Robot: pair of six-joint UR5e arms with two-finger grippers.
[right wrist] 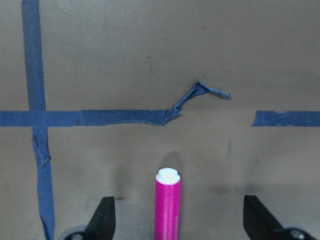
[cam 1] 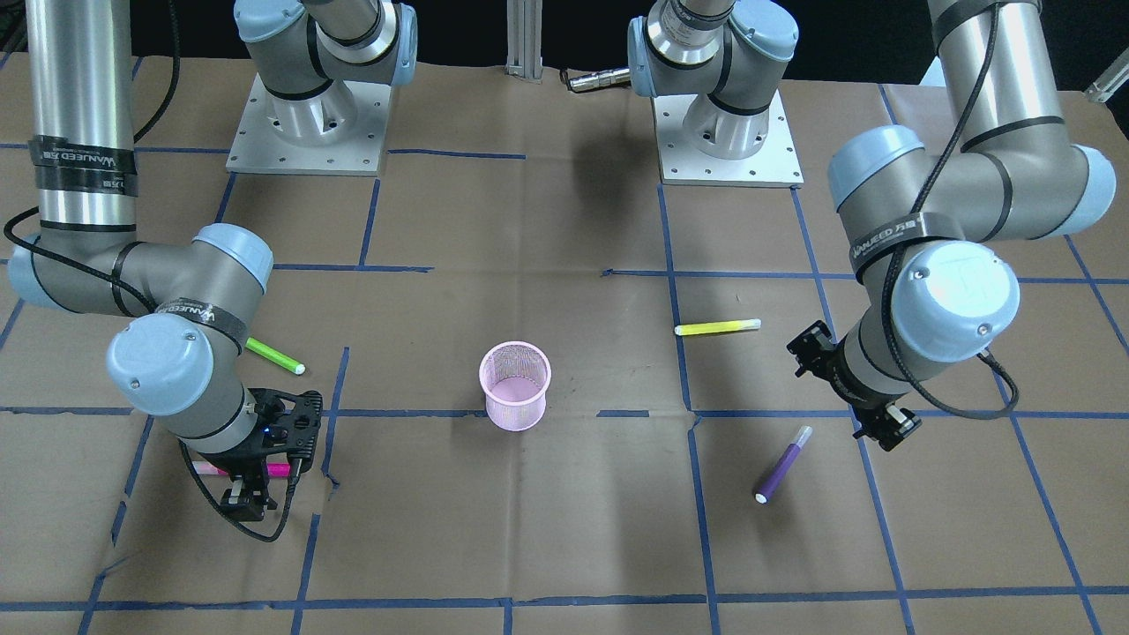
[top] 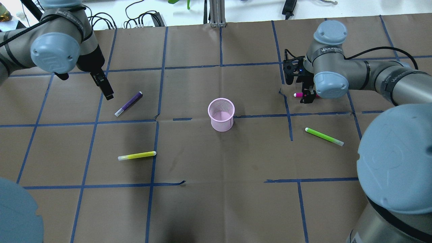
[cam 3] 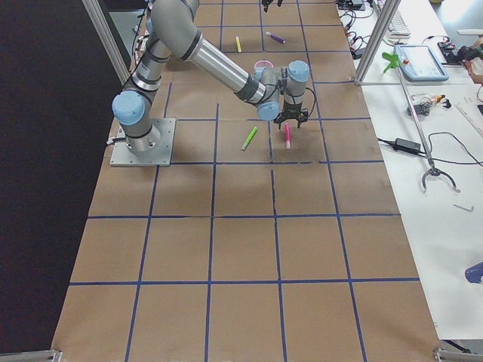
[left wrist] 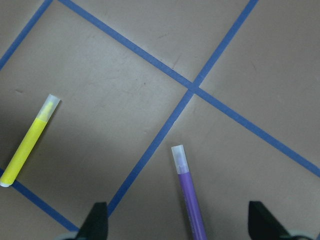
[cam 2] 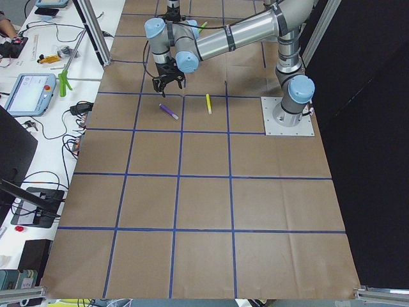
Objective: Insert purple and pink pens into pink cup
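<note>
The pink mesh cup [cam 1: 516, 385] stands upright at the table's middle, also in the overhead view [top: 221, 114]. The purple pen [cam 1: 783, 466] lies flat on the paper [top: 128, 104]. My left gripper [top: 107, 90] hovers open beside it; in the left wrist view the pen [left wrist: 190, 200] lies between the spread fingers [left wrist: 97, 222]. The pink pen [top: 298, 95] lies flat under my right gripper [top: 307, 98]. In the right wrist view the pen [right wrist: 167, 210] lies between the open fingers [right wrist: 105, 217], and nothing is gripped.
A yellow highlighter [top: 136, 155] lies on the robot's left half of the table. A green highlighter [top: 324, 136] lies on its right half, close to the right arm's elbow. The arm bases [cam 1: 309, 132] stand at the robot's edge. Blue tape lines cross the brown paper.
</note>
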